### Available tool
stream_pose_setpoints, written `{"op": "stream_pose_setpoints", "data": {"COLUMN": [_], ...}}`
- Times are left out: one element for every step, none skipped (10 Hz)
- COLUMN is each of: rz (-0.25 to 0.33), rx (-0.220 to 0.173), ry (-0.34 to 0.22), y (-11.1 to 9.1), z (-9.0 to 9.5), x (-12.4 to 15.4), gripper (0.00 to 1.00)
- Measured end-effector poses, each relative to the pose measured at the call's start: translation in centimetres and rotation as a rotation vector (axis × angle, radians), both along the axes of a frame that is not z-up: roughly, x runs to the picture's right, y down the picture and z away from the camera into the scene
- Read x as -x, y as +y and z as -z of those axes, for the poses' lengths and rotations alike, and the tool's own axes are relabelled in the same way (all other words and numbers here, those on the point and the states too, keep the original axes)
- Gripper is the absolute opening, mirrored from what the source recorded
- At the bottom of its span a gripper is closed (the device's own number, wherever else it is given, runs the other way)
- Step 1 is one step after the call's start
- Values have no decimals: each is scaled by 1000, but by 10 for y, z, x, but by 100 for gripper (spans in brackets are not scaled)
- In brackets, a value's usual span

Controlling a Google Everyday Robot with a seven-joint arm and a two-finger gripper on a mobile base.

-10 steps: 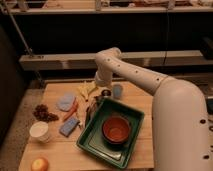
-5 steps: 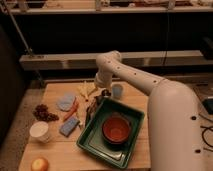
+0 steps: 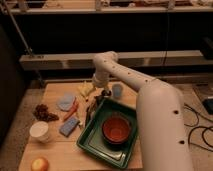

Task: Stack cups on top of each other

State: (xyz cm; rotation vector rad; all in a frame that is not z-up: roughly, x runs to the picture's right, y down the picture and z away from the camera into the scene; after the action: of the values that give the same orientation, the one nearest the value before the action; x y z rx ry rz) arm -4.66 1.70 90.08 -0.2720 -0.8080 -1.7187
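Wooden table in front of dim shelving, cluttered. White arm comes in from the lower right, bends at the far edge and points down. Gripper sits low over the table's far middle, just behind the green tray and just left of the blue-grey tumbler. Jaws spread wide with nothing in them, though that spot is dark and I can't make out the fingertips cleanly.

Tumbler stands upright near the far edge, by the tray's back corner, not touching the gripper as far as I can see. White cup stands upright at the near left, well apart from the tumbler. Cups not stacked.

Orange-red bowl sits in the tray. Blue sponge and carrot lie left of the tray, with a round fruit at the near-left corner.
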Motion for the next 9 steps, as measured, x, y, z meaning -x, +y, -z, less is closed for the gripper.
{"op": "stream_pose_setpoints", "data": {"rz": [3, 10, 13, 13, 14, 16, 16, 14, 12], "rx": [8, 19, 26, 32, 38, 43, 47, 51, 53], "ry": [5, 8, 16, 22, 28, 30, 31, 33, 36], "y": [1, 2, 4, 6, 8, 9, 11, 13, 14], "z": [-4, -10, -15, -18, -22, -23, -25, -27, -28], "x": [0, 6, 6, 4, 4, 5, 7, 7, 6], "gripper": [80, 80, 80, 80, 80, 80, 80, 78, 72]}}
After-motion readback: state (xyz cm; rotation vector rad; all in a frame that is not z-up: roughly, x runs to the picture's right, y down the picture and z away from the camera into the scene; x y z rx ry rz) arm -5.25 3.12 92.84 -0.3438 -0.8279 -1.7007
